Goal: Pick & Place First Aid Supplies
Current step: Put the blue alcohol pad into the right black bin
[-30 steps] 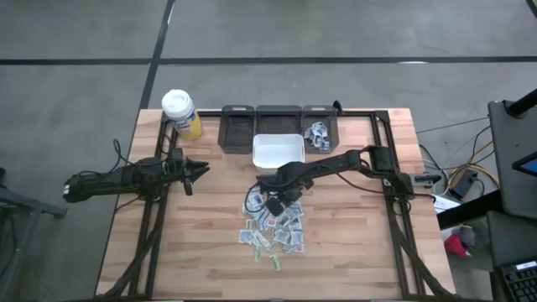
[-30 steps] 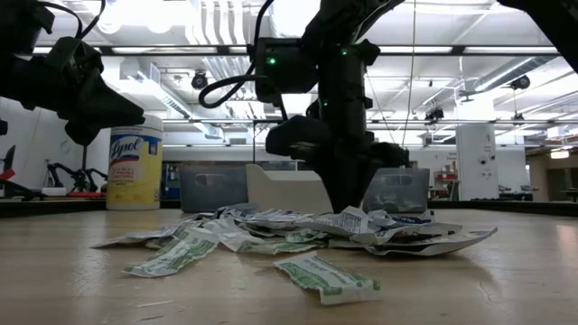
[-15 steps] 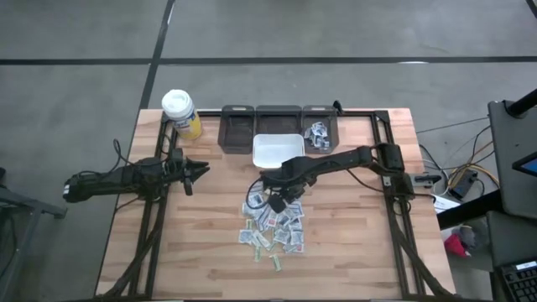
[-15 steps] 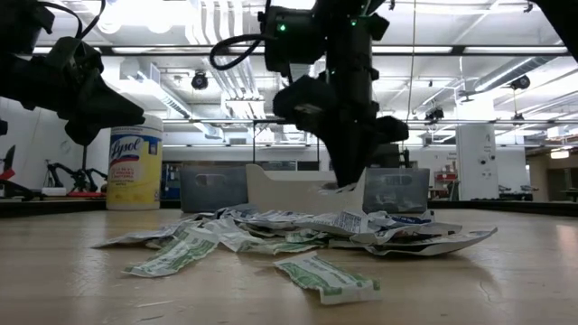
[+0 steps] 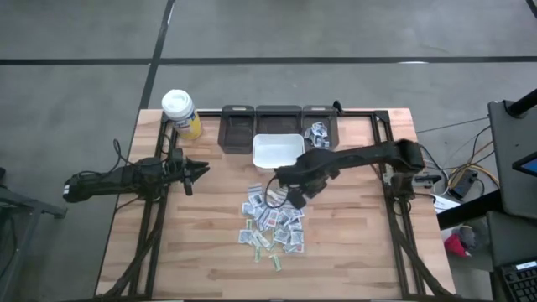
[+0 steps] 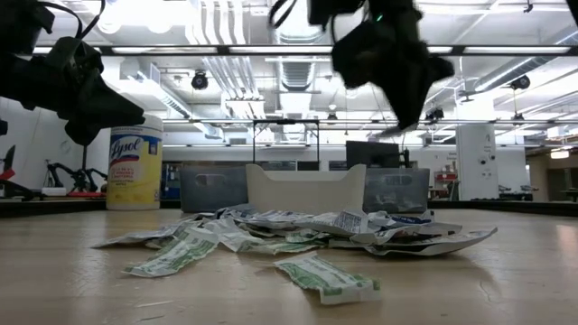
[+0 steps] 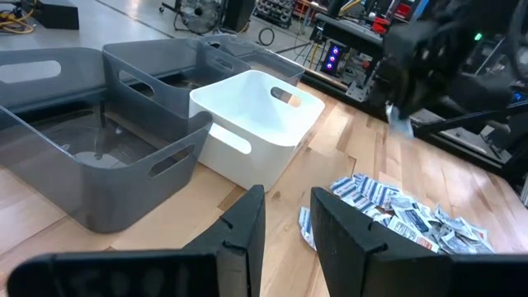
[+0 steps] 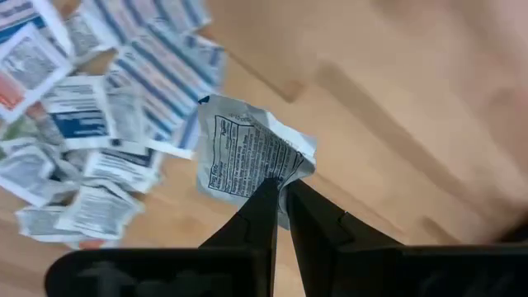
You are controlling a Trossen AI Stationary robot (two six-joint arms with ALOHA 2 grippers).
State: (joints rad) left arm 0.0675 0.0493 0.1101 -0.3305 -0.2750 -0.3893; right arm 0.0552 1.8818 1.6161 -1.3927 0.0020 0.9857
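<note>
A crumpled white packet [image 8: 252, 157] hangs pinched in the right pincer [image 8: 279, 191], up off the worktop [image 5: 352, 243] above the edge of the pile [image 5: 273, 225]. Beside it sits the white bin [image 5: 278, 151], showing nothing inside. Behind are three grey bins [image 5: 278, 122]; the right-hand one [image 5: 320, 128] holds packets. Left pincer [image 7: 285, 216] waits at the left, parted, grasping nothing.

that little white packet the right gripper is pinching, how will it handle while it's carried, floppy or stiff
Probably floppy: the packet looks creased and bends away from the right gripper, which pinches only one edge. Likely very light, since that small grip holds it clear above the pile of packets. It may flutter or twist in transit, so where it lands is uncertain.
</note>
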